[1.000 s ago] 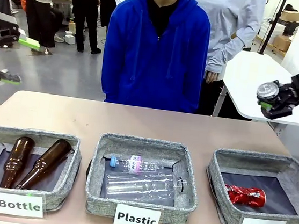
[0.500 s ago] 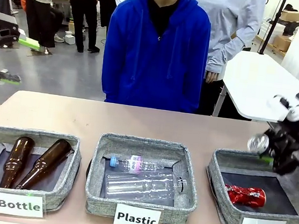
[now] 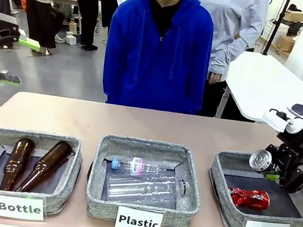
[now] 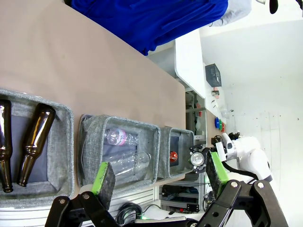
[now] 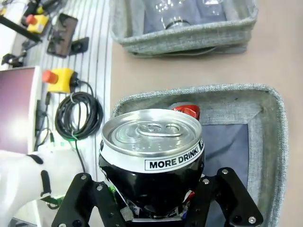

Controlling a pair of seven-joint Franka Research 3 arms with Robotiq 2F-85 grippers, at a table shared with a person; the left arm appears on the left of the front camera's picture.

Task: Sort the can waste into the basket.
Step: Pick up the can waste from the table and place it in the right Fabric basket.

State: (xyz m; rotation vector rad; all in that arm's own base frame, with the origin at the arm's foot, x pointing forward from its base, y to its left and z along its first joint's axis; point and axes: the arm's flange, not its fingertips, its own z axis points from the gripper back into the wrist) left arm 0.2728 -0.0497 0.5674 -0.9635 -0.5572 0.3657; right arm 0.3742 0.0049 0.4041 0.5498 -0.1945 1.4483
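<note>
Right gripper (image 3: 275, 167) lower than before, dark can (image 3: 260, 159) clamped over Can basket (image 3: 222, 179)

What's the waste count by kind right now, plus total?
Brown glass bottles: 2
Clear plastic bottles: 2
Cans: 2, the red can in the Can basket and the black can held in the right gripper
Total: 6

Robotics laboratory. A tan tabletop (image 3: 150, 125) carries three labelled grey sorting baskets (image 3: 144, 186) along its near edge. Behind it lie an open grey floor, white worktables (image 3: 256, 84), cardboard boxes (image 3: 294, 16) and standing people (image 3: 87, 2); cables (image 5: 78, 116) and emergency-stop buttons (image 5: 59, 80) lie beside the tabletop.
</note>
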